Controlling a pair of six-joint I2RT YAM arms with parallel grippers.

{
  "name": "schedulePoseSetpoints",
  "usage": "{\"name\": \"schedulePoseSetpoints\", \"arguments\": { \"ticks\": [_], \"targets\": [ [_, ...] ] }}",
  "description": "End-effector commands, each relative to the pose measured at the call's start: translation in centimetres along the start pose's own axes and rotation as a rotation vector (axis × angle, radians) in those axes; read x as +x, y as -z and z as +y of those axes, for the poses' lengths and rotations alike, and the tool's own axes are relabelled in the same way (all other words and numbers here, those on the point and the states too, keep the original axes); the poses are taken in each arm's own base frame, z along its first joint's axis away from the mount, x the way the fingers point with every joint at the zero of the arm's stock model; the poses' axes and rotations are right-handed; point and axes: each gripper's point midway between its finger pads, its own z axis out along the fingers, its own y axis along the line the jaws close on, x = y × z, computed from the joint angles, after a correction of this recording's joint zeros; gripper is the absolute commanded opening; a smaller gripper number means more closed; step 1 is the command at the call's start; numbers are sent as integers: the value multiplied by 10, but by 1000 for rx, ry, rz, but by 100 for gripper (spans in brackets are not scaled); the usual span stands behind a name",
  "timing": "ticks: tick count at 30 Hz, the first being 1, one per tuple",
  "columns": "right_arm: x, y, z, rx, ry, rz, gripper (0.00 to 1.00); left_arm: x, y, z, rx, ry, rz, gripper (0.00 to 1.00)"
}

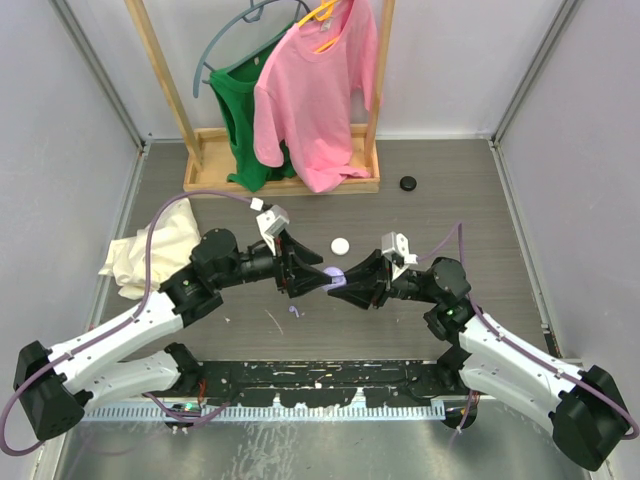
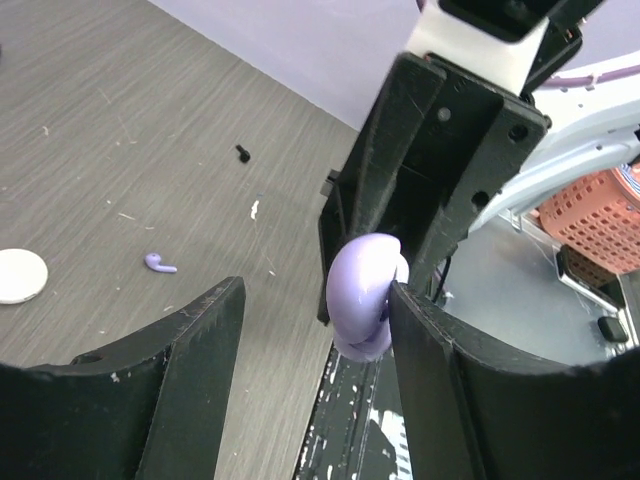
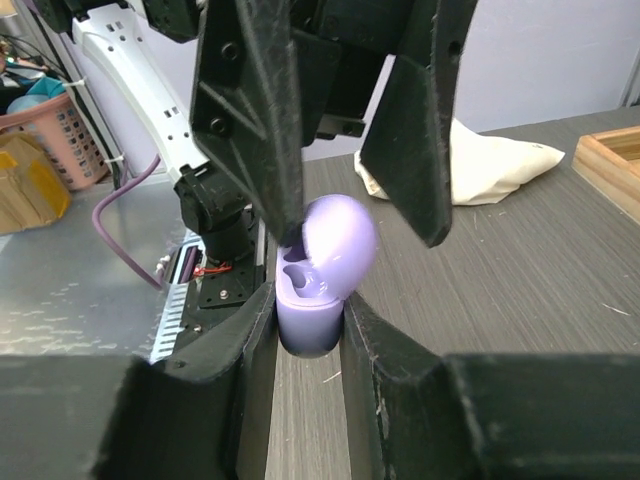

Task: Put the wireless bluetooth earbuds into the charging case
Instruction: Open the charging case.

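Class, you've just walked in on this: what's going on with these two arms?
The right gripper holds a lilac charging case with its lid flipped open. The left gripper straddles the lid with its jaws open, one finger against it. The sockets that show look empty. Two lilac earbuds lie loose on the table, so no bud is in yet.
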Motion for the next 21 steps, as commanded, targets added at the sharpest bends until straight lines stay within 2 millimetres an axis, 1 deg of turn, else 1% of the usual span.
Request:
{"name": "schedulePoseSetpoints", "arguments": {
  "ticks": [1,7,9,12,14,18,19,21],
  "targets": [
    [-26,-4,13,-66,79,-48,1,-38,0,-1,-45,-5,-106,61],
    [-27,-3,12,-51,81,-57,1,-37,2,10,-112,18,-100,62],
    [-29,-2,12,-43,85,-64,1,-35,3,15,-140,25,-98,65],
    [-27,0,8,-13,86,-66,1,-36,6,15,-152,33,-106,69],
    [-24,2,5,9,89,-69,1,-36,10,16,-168,38,-107,74],
    [-19,8,1,50,108,-77,1,-30,21,24,-242,59,-75,85],
    [-18,10,0,61,116,-81,1,-27,24,26,-265,67,-65,89],
    [-15,14,-2,83,134,-89,1,-19,33,34,-326,91,-45,100]
  ]
}}
